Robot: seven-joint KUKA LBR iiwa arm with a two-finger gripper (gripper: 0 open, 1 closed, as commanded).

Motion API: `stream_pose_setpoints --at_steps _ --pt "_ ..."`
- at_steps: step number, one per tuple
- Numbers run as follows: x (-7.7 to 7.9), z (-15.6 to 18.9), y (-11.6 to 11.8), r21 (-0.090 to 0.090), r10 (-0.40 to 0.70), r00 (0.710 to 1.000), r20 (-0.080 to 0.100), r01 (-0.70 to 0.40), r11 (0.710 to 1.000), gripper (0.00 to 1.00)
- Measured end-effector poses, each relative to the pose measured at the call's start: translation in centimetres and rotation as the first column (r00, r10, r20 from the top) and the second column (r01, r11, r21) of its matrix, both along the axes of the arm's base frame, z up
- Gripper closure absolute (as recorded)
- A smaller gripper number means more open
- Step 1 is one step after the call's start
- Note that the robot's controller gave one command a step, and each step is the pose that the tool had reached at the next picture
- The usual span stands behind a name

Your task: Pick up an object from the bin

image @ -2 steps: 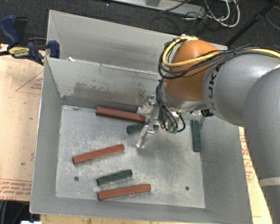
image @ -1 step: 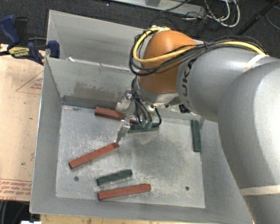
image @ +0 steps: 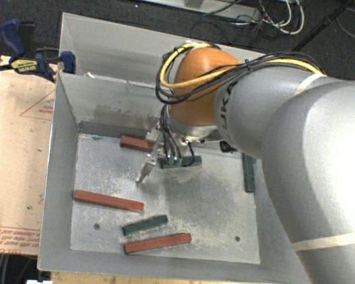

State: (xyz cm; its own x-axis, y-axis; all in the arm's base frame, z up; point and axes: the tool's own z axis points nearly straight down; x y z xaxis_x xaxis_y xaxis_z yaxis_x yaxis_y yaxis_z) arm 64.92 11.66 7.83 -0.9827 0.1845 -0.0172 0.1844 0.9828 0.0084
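My gripper [image: 145,172] hangs below the orange wrist cover, over the back middle of the bin floor. A short dark green block [image: 186,161] shows right beside the gripper's body; whether it is gripped or lies on the floor I cannot tell. Just left of the gripper, a red bar [image: 134,143] lies along the back wall with its right end hidden behind the gripper. A longer red bar [image: 108,200] rests on the floor in front of the gripper, apart from it.
Near the front edge lie a dark green bar [image: 145,225] and a red bar [image: 157,243], side by side and slanted. Another dark green bar [image: 248,173] leans by the right wall, under the arm.
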Motion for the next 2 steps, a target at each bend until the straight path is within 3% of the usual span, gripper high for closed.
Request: stream_pose_setpoints --at_steps 1,2 --pt "0.11 0.18 -0.01 0.0 0.0 1.0 0.003 0.0 1.0 1.0" --pt "0.11 0.18 -0.01 0.0 0.0 1.0 0.003 0.0 1.0 1.0"
